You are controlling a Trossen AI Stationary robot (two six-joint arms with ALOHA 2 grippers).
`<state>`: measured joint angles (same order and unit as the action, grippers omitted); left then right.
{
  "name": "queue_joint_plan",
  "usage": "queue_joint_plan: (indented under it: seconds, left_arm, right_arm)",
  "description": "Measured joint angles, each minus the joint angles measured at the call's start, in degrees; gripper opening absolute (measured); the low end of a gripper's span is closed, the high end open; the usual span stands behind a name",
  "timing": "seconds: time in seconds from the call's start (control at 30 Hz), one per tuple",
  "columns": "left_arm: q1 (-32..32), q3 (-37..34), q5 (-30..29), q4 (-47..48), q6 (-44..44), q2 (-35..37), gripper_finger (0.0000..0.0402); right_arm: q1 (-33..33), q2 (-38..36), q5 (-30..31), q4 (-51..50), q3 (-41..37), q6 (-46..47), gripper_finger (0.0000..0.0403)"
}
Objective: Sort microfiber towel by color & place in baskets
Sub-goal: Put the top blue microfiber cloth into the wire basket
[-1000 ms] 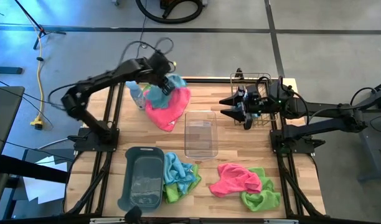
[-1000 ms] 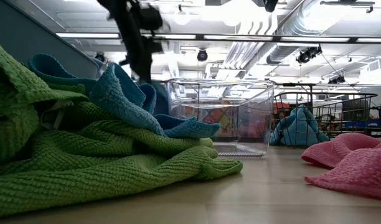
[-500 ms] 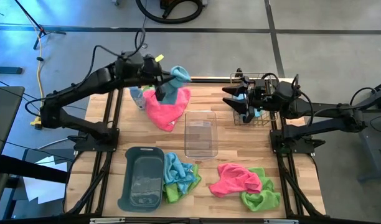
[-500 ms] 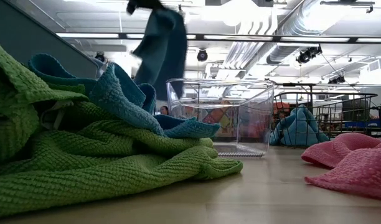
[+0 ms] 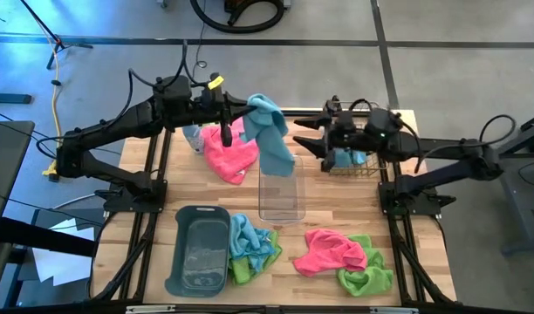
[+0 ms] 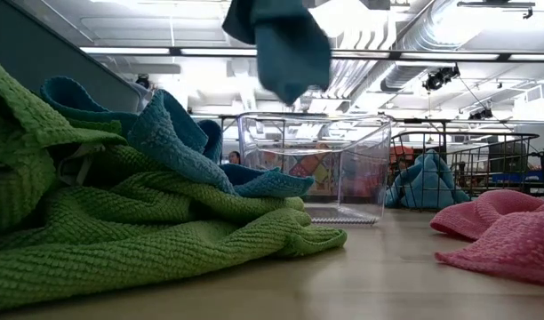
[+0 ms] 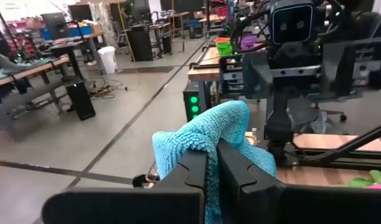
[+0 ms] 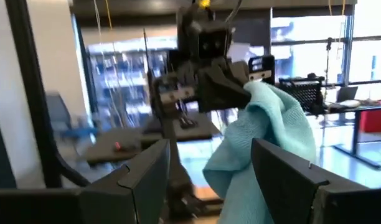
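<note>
From above, your left gripper (image 5: pixel 247 112) is clamped on a light blue towel (image 5: pixel 271 131), carrying it aloft just over the far end of the clear bin (image 5: pixel 280 187). The cloth hangs down toward that bin's far rim. Your right gripper (image 5: pixel 309 138) waits on the other side of the clear bin's far end, fingers part open, facing the towel. Behind it sits the wire basket (image 5: pixel 354 139) with blue cloth already inside, so that's likely where this one belongs. A pink towel (image 5: pixel 228 155) lies beside the clear bin, and the grey tub (image 5: pixel 198 250) stands near the bin's other end.

From table height, the blue towel (image 6: pixel 285 44) dangles well above the clear bin (image 6: pixel 312 164), nothing snagging it. Blue cloth shows in the wire basket (image 6: pixel 468 169) beyond.

Left wrist camera: fingers (image 7: pixel 197 165) pinched together on a fold of the towel (image 7: pixel 221 134). The grip looks firm.

Right wrist camera: fingers (image 8: pixel 284 177) apart, the towel (image 8: pixel 265 137) hanging ahead of them, off toward the right finger. If you're handing over, I'd bring the right in around a thick bunch, close fully, then release the left. Keep it high so the tail doesn't drag into the clear bin.
</note>
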<state>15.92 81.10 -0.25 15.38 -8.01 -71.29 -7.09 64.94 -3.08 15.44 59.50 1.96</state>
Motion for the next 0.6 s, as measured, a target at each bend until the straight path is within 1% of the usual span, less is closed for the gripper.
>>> queue_joint_plan:
  seconds: [0.07, 0.13, 0.27, 0.43, 0.6]
  left_arm:
    - [-0.3, 0.0, 0.2, 0.0, 0.2, 0.0, 0.0000]
    - [-0.7, 0.0, 0.2, 0.0, 0.2, 0.0, 0.0000]
    - [-1.6, 0.0, 0.2, -0.3, 0.3, 0.0, 0.0000]
    - [-2.2, 0.0, 0.1, -0.3, 0.3, 0.0, 0.0000]
    - [-2.2, 0.0, 0.0, -0.3, 0.3, 1.0, 0.0000]
  right_arm:
    - [0.0, 2.0, 1.7, -4.4, 3.6, -2.2, 0.0222]
    - [0.0, 3.9, 3.4, -8.9, 7.2, -2.5, 0.0222]
    - [-0.4, 8.1, 4.0, -16.4, 12.9, -3.5, 0.0222]
    - [-0.4, 12.0, 4.1, -19.6, 18.3, -3.5, 0.0223]
    - [-0.4, 13.3, 4.6, -22.7, 21.4, -3.5, 0.0240]
